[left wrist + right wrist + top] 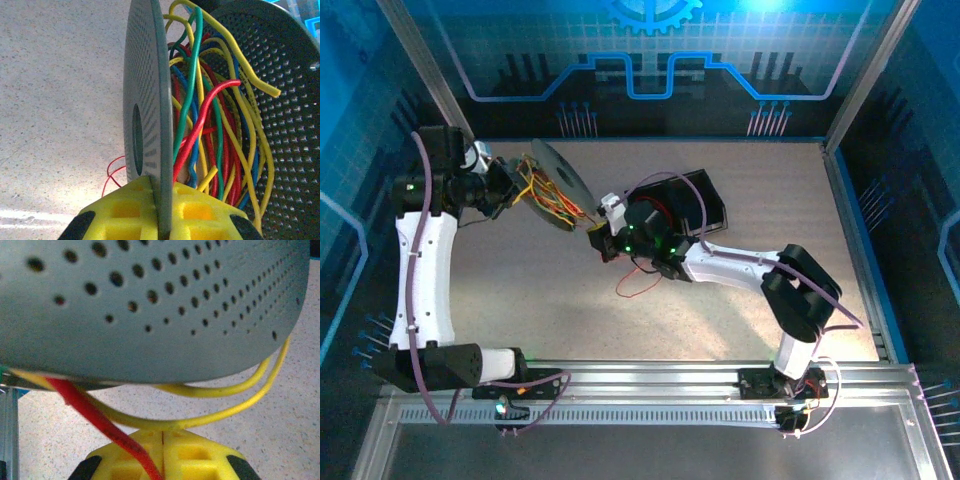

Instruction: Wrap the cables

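One spool (556, 160), one tray (718, 206), several cables (548, 192)

Grey perforated spool (145, 90), red-yellow-green-blue cables (201, 127)

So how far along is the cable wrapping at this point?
Done: many cables already sit between the discs of the spool. In hand: the left gripper clamps one disc's edge, and the right gripper is shut on a red cable just under the spool. Left: a thin red loop trails on the table, and yellow ends stick out loose.
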Tool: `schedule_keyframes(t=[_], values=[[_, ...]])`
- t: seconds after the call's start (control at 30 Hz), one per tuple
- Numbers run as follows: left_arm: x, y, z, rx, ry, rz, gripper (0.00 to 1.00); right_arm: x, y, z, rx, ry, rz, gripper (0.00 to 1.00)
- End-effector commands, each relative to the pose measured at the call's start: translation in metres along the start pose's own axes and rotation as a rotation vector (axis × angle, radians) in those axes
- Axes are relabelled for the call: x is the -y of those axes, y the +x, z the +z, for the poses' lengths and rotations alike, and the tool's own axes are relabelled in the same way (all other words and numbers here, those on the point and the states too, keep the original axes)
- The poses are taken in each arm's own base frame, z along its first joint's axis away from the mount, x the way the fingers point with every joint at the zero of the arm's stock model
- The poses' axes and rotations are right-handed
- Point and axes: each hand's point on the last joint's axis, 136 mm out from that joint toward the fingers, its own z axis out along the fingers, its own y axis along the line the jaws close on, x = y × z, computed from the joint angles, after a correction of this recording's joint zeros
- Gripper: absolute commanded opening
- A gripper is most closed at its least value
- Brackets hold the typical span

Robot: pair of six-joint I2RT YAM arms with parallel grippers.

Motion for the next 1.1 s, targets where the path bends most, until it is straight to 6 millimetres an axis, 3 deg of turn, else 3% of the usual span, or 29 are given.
schedule_keyframes(t=[0.0,0.07,0.2,0.37,0.5,0.63,0.77,0.87,1.0,1.07], values=[[0.107,-0.018,-0.079,0.152,0.483,0.164,0.0,0.077,0.137,-0.009,-0.4,0.185,0.176,0.0],[0.111,-0.013,-0.081,0.135,0.512,0.18,0.0,0.073,0.132,-0.011,-0.391,0.165,0.177,0.0],[0.107,-0.005,-0.087,0.153,0.481,0.255,0.0,0.042,0.097,-0.021,-0.305,0.053,0.142,0.0],[0.097,0.009,-0.083,0.154,0.445,0.346,0.0,0.002,0.039,-0.043,-0.182,-0.064,0.076,0.27],[0.096,0.021,-0.077,0.13,0.444,0.397,0.0,-0.017,0.007,-0.058,-0.127,-0.125,0.052,0.39],[0.095,0.026,-0.077,0.137,0.426,0.427,0.0,-0.028,-0.011,-0.073,-0.095,-0.153,0.047,0.46],[0.093,0.026,-0.078,0.164,0.401,0.447,0.0,-0.036,-0.024,-0.093,-0.053,-0.166,0.068,0.61],[0.092,0.029,-0.078,0.172,0.39,0.468,0.0,-0.035,-0.036,-0.108,-0.008,-0.162,0.103,0.76],[0.093,0.034,-0.078,0.173,0.391,0.496,0.0,-0.029,-0.05,-0.124,0.033,-0.12,0.133,0.83],[0.092,0.035,-0.078,0.18,0.383,0.502,0.0,-0.026,-0.053,-0.13,0.036,-0.097,0.144,0.92]])
